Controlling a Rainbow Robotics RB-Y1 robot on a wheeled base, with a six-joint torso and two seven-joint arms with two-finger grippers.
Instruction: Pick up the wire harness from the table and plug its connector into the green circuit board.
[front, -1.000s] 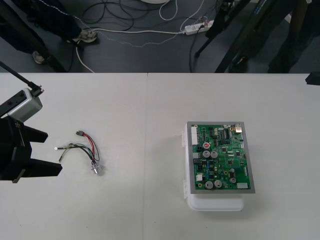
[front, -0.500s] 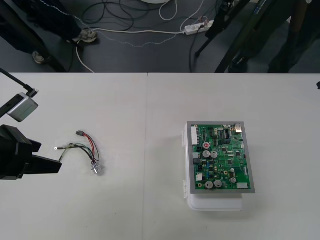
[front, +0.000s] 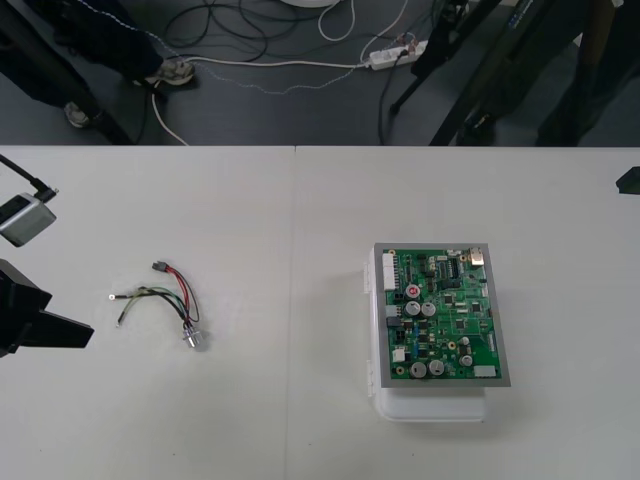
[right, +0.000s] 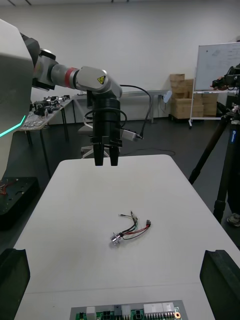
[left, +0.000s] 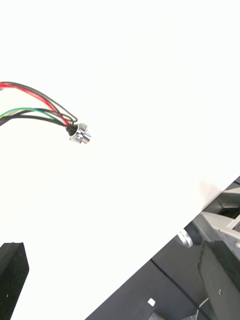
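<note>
On the table's (front: 300, 440) right half, roughly midway between the near and far edges: a flat green circuit board (front: 445, 320) on a white plastic base (front: 430, 408), crowded with silver capacitors and small white connectors.

On the left half, roughly midway between the near and far edges and well apart from the board: a small wire harness (front: 170, 295) of thin red, black and green wires, lying loose on the bare surface. Wires bowed into an open curl. Small black plug (front: 158, 266) at the end toward the far edge; round metal socket (front: 195, 340) with a flange at the end toward the near edge; one thin lead (front: 125, 294) splayed toward the left edge, ending in a tiny pale tip.

Level with the harness, at the table's left edge: the black two-finger left gripper (front: 68, 316), near the wires but apart from them, spread wide and holding nothing.

Farther off, at the right edge near the far right corner: the right gripper (front: 630, 181), likewise wide open and empty.

Beyond the far edge: dark floor (front: 300, 110) with loose cables (front: 260, 62).

Added by the left wrist view: the socket up close, bright rim and flange, black collar behind, coloured wires fanning out of it, with that arm's fingers (left: 12, 280) standing far to either side. Added by the right wrist view: the left arm's silver links (right: 95, 80) with a red ring, gripper pointing straight down above the table's left end, the harness between it and the board's edge, and the right arm's own fingers (right: 220, 282) far apart.
</note>
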